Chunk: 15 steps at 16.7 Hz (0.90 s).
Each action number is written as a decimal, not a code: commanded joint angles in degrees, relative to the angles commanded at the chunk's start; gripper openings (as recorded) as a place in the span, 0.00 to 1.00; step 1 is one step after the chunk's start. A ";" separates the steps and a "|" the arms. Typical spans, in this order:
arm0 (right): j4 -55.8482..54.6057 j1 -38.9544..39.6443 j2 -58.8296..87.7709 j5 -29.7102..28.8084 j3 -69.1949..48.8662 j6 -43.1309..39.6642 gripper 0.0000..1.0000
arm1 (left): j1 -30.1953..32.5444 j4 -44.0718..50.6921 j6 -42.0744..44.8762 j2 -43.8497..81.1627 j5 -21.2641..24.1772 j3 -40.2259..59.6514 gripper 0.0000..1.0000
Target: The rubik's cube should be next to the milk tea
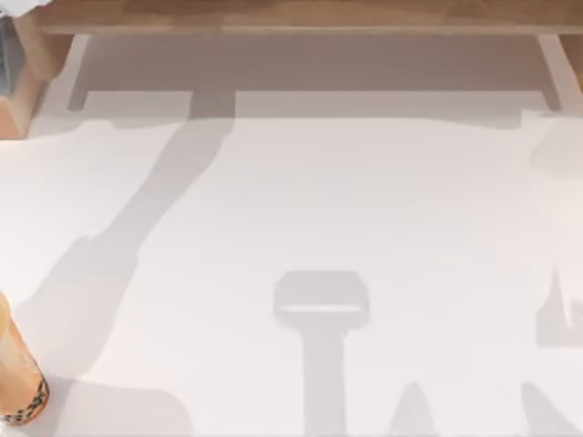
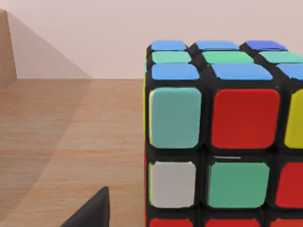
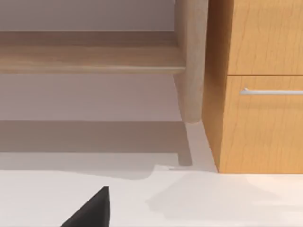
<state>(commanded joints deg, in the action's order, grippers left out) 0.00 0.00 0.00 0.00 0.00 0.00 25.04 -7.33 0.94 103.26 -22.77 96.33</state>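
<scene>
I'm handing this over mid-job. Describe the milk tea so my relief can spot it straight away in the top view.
Start with the white table in the top view and follow its left side down to the bottom corner. There, cut by the picture's edge, stands the milk tea: a tall see-through cup of tan-orange drink. A band of dark pearls at its base marks it out from the plain surface around it.

milk tea (image 1: 20, 382): 1, lower left of top view | rubik's cube (image 2: 222, 137): 1, right of left wrist view | drawer handle (image 3: 272, 91): 1, right of right wrist view | tabletop (image 1: 364, 200): 1
</scene>
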 joint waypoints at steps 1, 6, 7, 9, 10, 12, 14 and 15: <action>0.00 0.00 0.00 0.00 0.00 0.00 1.00 | -0.36 0.45 -0.01 1.72 0.39 2.15 1.00; 0.00 0.00 0.00 0.00 0.00 0.00 1.00 | -1.97 2.31 -0.05 7.94 2.10 10.20 1.00; 0.00 0.00 0.00 0.00 0.00 0.00 1.00 | -1.99 2.33 -0.05 8.06 2.12 10.33 1.00; 0.00 0.00 0.00 0.00 0.00 0.00 1.00 | -1.99 2.33 -0.05 8.06 2.12 10.33 1.00; 0.00 0.00 0.00 0.00 0.00 0.00 1.00 | -1.99 2.33 -0.05 8.06 2.12 10.33 1.00; 0.00 0.00 0.00 0.00 0.00 0.00 1.00 | -1.99 2.33 -0.05 8.06 2.12 10.33 0.85; 0.00 0.00 0.00 0.00 0.00 0.00 1.00 | -1.99 2.33 -0.05 8.06 2.12 10.33 0.70; 0.00 0.00 0.00 0.00 0.00 0.00 1.00 | -1.99 2.33 -0.05 8.06 2.12 10.33 0.62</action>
<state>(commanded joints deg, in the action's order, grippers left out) 0.00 0.00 0.00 0.00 0.00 0.00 23.04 -5.00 0.89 111.32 -20.65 106.66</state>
